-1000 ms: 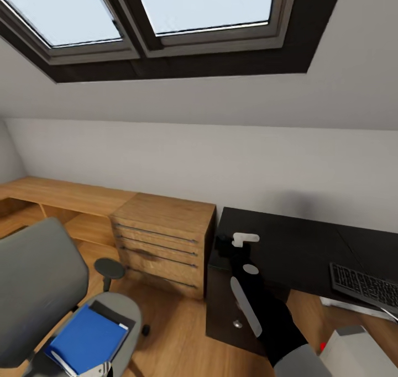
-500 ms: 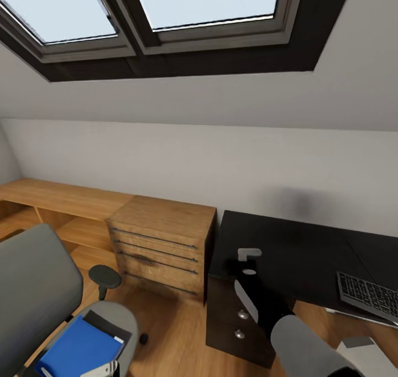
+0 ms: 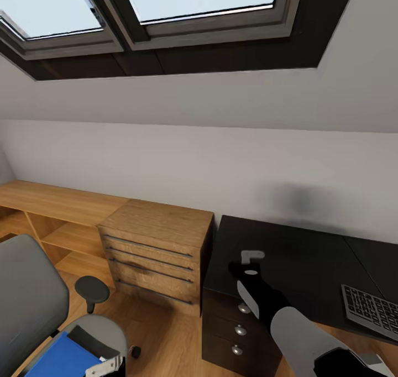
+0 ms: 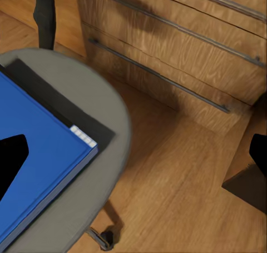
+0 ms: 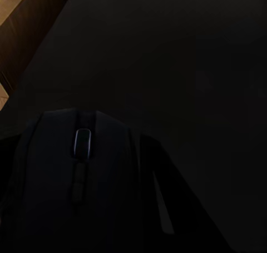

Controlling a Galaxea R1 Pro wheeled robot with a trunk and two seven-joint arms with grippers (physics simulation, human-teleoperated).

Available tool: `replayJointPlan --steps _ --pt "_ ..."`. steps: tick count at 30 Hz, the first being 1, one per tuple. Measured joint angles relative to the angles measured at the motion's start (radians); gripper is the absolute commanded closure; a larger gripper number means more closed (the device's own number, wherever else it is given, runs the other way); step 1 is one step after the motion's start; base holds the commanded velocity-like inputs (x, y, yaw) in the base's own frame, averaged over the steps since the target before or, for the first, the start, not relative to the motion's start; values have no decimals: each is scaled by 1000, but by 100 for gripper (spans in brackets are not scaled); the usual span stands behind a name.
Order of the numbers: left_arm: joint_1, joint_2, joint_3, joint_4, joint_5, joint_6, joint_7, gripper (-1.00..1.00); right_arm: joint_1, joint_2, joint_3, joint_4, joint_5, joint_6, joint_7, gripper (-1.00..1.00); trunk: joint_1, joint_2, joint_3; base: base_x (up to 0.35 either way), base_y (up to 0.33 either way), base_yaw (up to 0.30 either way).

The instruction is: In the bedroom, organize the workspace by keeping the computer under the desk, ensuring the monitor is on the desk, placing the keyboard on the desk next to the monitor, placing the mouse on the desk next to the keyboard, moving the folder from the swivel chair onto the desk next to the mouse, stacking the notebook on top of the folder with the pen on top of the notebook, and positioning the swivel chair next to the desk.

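Right wrist view shows the right tool [image 5: 83, 208] closed around the mouse [image 5: 80, 169] above the desk [image 5: 183, 58].

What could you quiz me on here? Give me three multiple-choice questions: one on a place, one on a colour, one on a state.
1. Where does the folder lie?
A. on the desk
B. on the chair seat
C. on the floor

2. What colour is the desk?
A. black
B. white
C. red

3. How are the wooden dresser's drawers?
A. pulled out
B. missing
C. all shut

Answers: 1 B, the blue folder rests on the grey chair seat. 2 A, its top and drawers are black. 3 C, every drawer front sits flush.
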Motion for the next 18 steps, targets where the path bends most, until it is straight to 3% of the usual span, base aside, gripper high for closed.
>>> replayJointPlan --steps 5,9,13,14,18 --pt "0 1 1 -51 8 5 2 -100 0 10 2 3 -5 87 7 100 15 -28 -12 4 -3 0" --pt "0 2 2 -57 9 4 3 -100 0 33 6 2 -5 113 9 100 31 -56 -25 0 0 0" --pt "0 3 3 -58 9 4 3 -100 0 41 5 -1 -16 78 7 100 46 -84 -38 0 0 0" --pt "0 3 4 -58 9 4 3 -100 0 43 6 -1 -55 27 3 100 50 -91 -41 0 0 0" --pt "0 3 4 -58 9 4 4 -100 0 43 10 -1 -69 19 1 100 65 -119 -53 0 0 0"
